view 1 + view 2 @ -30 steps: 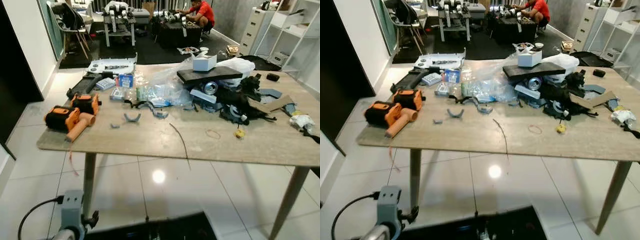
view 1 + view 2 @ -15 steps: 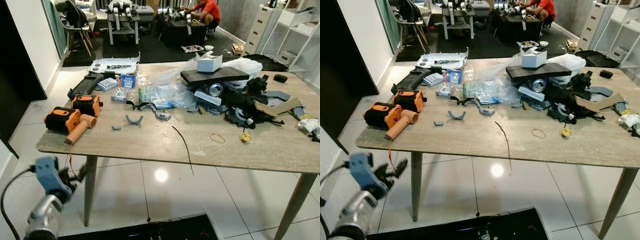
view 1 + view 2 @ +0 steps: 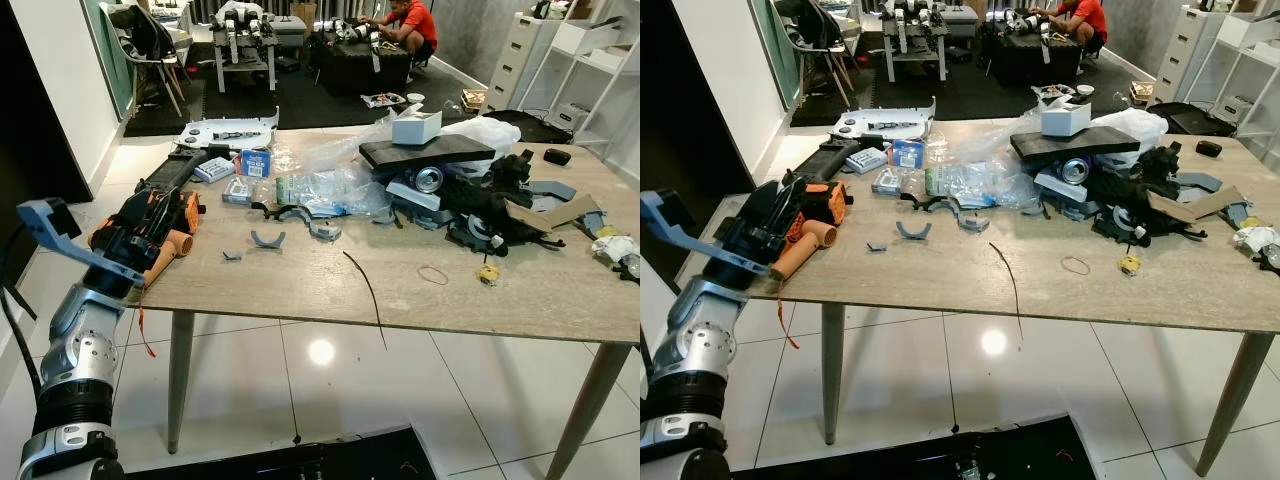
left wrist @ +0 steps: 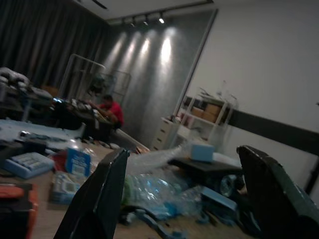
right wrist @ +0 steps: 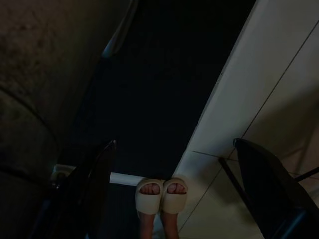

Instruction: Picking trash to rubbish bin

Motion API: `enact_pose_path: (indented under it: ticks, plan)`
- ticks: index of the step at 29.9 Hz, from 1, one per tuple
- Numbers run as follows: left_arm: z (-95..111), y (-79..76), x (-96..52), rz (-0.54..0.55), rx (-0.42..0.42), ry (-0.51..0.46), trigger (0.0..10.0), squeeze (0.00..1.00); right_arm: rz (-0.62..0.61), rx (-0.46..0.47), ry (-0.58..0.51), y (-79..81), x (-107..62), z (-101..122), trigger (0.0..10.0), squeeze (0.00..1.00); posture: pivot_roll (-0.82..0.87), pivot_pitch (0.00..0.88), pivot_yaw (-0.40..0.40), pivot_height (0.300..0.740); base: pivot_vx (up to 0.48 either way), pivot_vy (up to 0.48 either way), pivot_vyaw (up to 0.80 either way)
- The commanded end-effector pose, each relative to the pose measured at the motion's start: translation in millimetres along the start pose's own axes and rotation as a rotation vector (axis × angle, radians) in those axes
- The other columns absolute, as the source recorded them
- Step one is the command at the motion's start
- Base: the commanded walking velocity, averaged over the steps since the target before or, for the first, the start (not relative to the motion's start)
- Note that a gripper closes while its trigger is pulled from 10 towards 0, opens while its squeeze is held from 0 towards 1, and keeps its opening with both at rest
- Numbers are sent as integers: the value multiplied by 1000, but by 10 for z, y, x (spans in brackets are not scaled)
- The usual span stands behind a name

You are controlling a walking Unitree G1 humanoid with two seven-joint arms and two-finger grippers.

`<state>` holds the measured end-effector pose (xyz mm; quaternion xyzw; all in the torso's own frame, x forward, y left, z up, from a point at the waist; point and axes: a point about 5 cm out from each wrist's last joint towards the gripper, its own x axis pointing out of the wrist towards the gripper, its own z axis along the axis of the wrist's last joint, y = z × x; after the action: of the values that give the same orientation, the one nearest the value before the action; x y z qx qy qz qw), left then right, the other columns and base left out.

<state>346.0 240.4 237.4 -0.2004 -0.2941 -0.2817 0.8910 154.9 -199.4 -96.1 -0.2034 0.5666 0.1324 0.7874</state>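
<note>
Trash: plastic bags [image 3: 330, 185], can [image 3: 428, 178], scraps strewn across table [image 3: 300, 285]. Left gripper [image 3: 150, 215] raised at table's left end over orange tool [image 3: 172, 240], fingers apart. Right gripper [image 5: 174, 199] fingers apart above floor.

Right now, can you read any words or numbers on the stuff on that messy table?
No text can be read.
Blue box: has printing, too small and blurred.
Clear plastic packets: green label, unreadable.
Drink can: end-on, no label readable.
White box: blank sides.
Orange and black power tool beside the left tool: no readable brand.
</note>
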Motion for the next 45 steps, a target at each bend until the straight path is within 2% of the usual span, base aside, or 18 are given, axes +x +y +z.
enact_pose_path:
  ticks: [1,4,6,7,9,11,13,14,15,16,19,21,29,30,31,33,38,45]
  plan:
    - [-28,-3,38,-13,27,49,10000,0,74,25,16,228,20,-59,10000,0,-85,201,52,740,0,0,0]
    - [-114,-16,72,5,62,115,10000,0,77,28,19,245,21,-74,10000,0,-87,210,55,740,0,0,0]
    - [-232,-21,168,59,182,204,10000,0,81,32,24,265,21,-104,10000,0,-92,232,59,740,0,0,0]
    - [-232,-21,168,59,182,204,10000,0,81,32,24,265,21,-104,10000,0,-92,232,59,740,0,0,0]
    - [-323,-44,274,80,332,294,10000,0,85,34,32,285,20,-146,10000,0,-93,252,59,740,0,0,0]
    - [-390,-111,418,45,460,366,10000,0,91,29,46,302,17,-201,10000,0,-92,280,51,740,0,0,0]
    - [-425,-172,523,5,548,404,10000,0,97,23,59,318,14,-251,10000,0,-96,295,52,740,0,0,0]
    - [-434,-187,552,-4,577,415,10000,639,99,21,63,323,13,-266,10000,0,-96,295,52,740,0,0,0]
    - [-434,-187,552,-4,577,415,10000,639,99,21,63,323,13,-266,10000,0,-96,295,52,740,0,0,0]
    - [-447,-213,594,-19,586,421,10000,1000,99,20,67,329,12,-287,10000,0,-104,307,54,740,0,0,0]
    - [-522,-340,766,-76,594,431,10000,1000,95,34,74,343,8,-342,10000,0,-120,319,55,740,0,0,0]
    - [-566,-391,815,-96,614,438,10000,1000,92,40,73,346,6,-362,10000,0,-129,326,54,740,0,0,0]
    - [-655,-424,867,-97,713,478,10000,1000,89,49,67,356,1,-406,10000,0,-154,352,57,740,0,0,0]
    - [-662,-429,877,-102,725,484,10000,961,90,50,68,361,0,-421,10000,0,-155,358,58,740,0,0,0]
    - [-665,-449,896,-126,765,491,10000,0,92,53,72,369,-3,-445,10000,0,-160,375,62,740,0,0,0]
    - [-670,-481,927,-161,813,499,10000,0,96,56,79,383,-8,-483,10000,0,-164,388,64,740,0,0,0]
    - [-646,-589,1047,-235,852,475,10000,0,105,64,103,428,-21,-587,10000,0,-185,422,68,740,0,0,0]
    - [-650,-785,1216,-348,808,468,10000,0,118,79,131,519,-52,-760,10000,0,-216,481,82,740,0,0,0]
